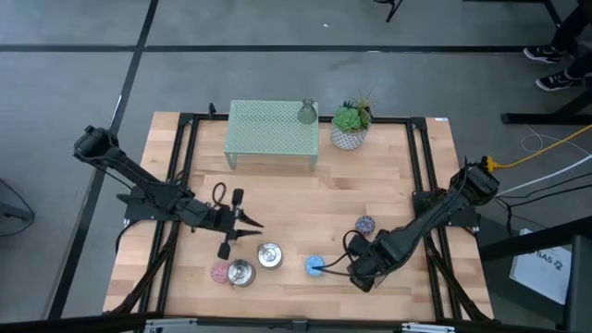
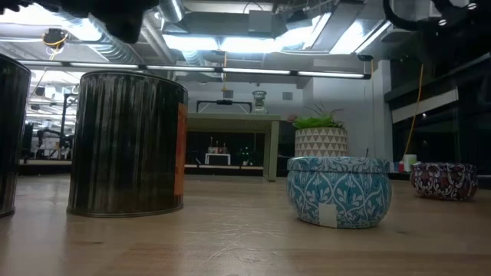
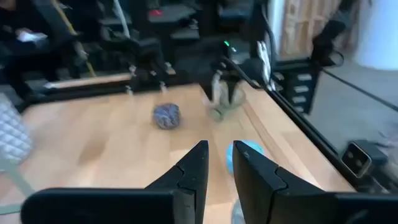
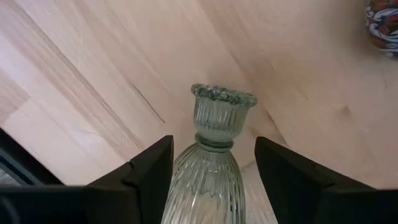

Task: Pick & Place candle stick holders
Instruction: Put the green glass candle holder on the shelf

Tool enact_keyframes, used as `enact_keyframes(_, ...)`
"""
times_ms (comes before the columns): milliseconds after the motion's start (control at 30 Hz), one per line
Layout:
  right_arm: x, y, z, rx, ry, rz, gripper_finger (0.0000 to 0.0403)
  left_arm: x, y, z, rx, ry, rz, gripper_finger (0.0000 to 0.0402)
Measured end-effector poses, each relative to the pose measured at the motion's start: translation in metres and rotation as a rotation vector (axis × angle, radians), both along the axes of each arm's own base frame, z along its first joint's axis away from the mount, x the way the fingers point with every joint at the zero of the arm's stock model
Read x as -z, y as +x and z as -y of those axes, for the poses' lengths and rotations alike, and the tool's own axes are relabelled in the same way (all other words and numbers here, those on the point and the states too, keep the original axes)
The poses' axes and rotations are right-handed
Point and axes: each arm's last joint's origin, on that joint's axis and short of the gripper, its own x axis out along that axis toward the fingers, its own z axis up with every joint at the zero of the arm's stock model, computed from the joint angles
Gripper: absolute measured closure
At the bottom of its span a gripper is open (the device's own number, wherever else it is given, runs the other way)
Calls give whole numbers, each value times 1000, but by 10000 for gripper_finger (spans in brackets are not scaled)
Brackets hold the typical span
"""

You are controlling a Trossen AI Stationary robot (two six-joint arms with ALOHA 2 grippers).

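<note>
- we judged the step in hand to be the pick of a ribbed clear glass candlestick holder [image 4: 211, 162]; in the right wrist view it lay between the two dark fingers [image 4: 140, 177] of our right gripper [image 4: 214, 171], which stood apart on either side of it, and whether they pressed the glass we could not tell.
- from above, our right gripper [image 1: 363, 268] sat low at the near right of the table [image 1: 388, 199], just beside the blue patterned tin holder [image 1: 314, 266], with the purple patterned holder [image 1: 366, 224] near it.
- the glass holder's long axis ran across the downward-pointing fingers, its scalloped cup end over bare wood; whether it rested on the table or was carried we could not tell.
- the next move, as we judged it, called for a firm, even squeeze on the tapered body, then a carry to the mint-green mesh stand [image 1: 273, 132], where another glass holder [image 1: 307, 113] already stood.
- our left gripper [image 1: 248, 222] was moving with its fingers nearly closed and empty, above the two silver holders [image 1: 269, 254] and the pink one [image 1: 220, 272].
</note>
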Motion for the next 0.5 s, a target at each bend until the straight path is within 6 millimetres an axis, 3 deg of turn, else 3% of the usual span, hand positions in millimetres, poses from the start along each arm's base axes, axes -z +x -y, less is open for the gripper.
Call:
enact_keyframes(167, 3, 2, -1, -45, -7, 14, 183, 2, -21, -4, 10, -16, 52, 347)
enact_keyframes(500, 24, 11, -4, -39, -16, -12, 185, 33, -64, -38, -124, -117, 199, 366)
